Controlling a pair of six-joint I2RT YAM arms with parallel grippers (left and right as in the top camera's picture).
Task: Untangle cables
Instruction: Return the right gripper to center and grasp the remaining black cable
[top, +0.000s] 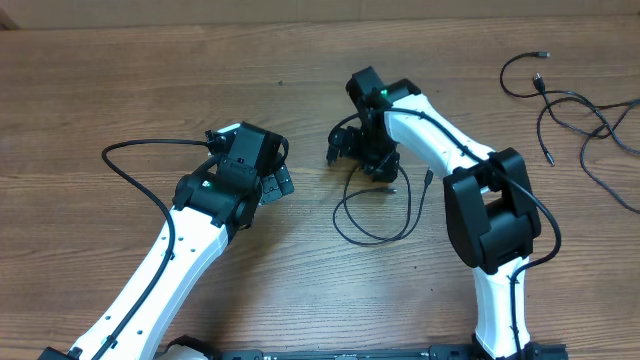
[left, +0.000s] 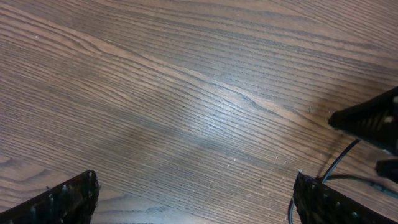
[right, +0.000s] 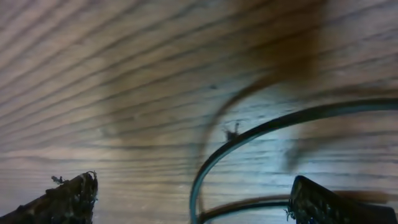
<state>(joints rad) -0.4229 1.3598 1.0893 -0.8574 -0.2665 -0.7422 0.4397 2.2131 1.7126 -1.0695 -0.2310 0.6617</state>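
The cables (top: 380, 240) lie in two lots on the wooden table (top: 150, 80): one thin black loop at the centre, just under the right gripper (top: 366, 156), and a looser spread (top: 560, 97) at the far right, well apart from both arms. The right gripper's fingers stand wide apart with nothing clamped; its wrist view shows the cord (right: 261, 127) arcing across the gap between them. The left gripper (top: 278, 178) is also spread and empty, over bare wood left of the loop. The cord looks light, limp and springy, so it is likely to slide or whip when tugged. A low pinch on a single strand near a plug end seems the surest hold
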